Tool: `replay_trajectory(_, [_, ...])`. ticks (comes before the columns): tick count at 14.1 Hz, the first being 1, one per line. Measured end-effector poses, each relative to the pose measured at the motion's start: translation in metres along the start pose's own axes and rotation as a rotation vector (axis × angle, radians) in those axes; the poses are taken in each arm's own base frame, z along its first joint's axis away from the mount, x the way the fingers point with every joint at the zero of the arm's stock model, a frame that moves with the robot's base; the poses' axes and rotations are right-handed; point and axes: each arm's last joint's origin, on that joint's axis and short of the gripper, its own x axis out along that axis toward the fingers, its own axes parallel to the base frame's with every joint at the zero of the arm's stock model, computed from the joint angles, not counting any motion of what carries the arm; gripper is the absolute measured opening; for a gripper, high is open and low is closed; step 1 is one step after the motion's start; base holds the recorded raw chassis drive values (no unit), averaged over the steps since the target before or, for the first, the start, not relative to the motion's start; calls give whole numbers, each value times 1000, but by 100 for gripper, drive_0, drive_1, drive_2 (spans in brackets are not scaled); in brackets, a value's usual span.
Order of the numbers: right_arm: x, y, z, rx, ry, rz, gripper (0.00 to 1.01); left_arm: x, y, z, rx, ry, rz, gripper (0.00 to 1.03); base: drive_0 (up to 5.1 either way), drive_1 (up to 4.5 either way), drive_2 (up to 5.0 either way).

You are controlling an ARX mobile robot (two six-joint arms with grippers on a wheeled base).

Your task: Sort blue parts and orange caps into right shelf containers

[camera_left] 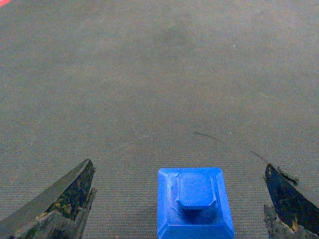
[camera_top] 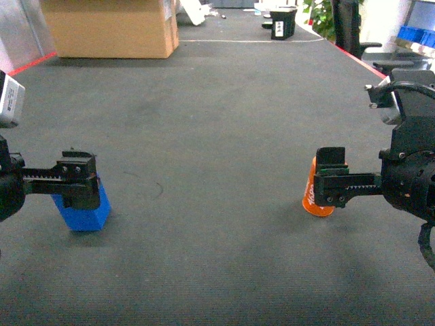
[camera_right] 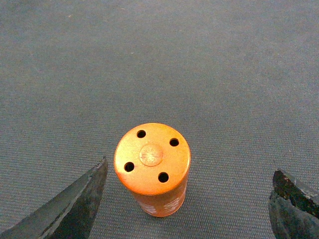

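- The floor (camera_top: 217, 136) under my arms is a dark grey woven mat, matt and finely ribbed.
- The blue part (camera_left: 194, 201) between my left fingers (camera_left: 65, 199) is matt plastic with fine layered ridges.
- The orange cap (camera_right: 152, 159) has a smooth, softly sheened plastic top with four dark holes.
- My right fingers (camera_right: 75, 204) are black, dull and worn rough at the tips.
- The box (camera_top: 112, 27) far back looks like plain brown cardboard.

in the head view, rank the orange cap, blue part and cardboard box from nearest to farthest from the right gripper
1. Orange cap: directly at the right gripper, low right on the dark surface.
2. Blue part: far across on the left, under the left gripper.
3. Cardboard box: top left, at the back.
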Motion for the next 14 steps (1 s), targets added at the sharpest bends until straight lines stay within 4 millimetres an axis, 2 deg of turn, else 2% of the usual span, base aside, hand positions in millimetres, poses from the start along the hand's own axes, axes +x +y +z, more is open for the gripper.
replay_trajectory(2, [9, 1, -3, -5, 12, -3, 98, 2, 0, -6, 4, 21, -3, 98, 0, 0, 0])
replay_trajectory(4, [32, 4, -14, -14, 55, -16, 98, 10, 1, -27, 16, 78, 19, 98, 0, 0, 0])
replay_trajectory(7, [53, 9, -19, 16, 86, -41, 98, 36, -3, -43, 50, 142, 35, 98, 0, 0, 0])
replay_trajectory(8, [56, 8, -23, 26, 100, -62, 75, 40, -5, -44, 45, 149, 28, 98, 0, 0, 0])
replay_trajectory(9, [57, 10, -25, 22, 105, -63, 60, 41, -5, -44, 47, 152, 42, 90, 0, 0, 0])
replay_trajectory(10, [57, 10, -25, 21, 106, -64, 51, 41, -5, -45, 48, 156, 42, 81, 0, 0, 0])
replay_trajectory(12, [57, 10, -25, 23, 106, -63, 45, 41, -7, -45, 47, 158, 39, 66, 0, 0, 0])
replay_trajectory(14, [56, 10, -25, 28, 94, -62, 45, 40, -8, -42, 24, 119, 40, 45, 0, 0, 0])
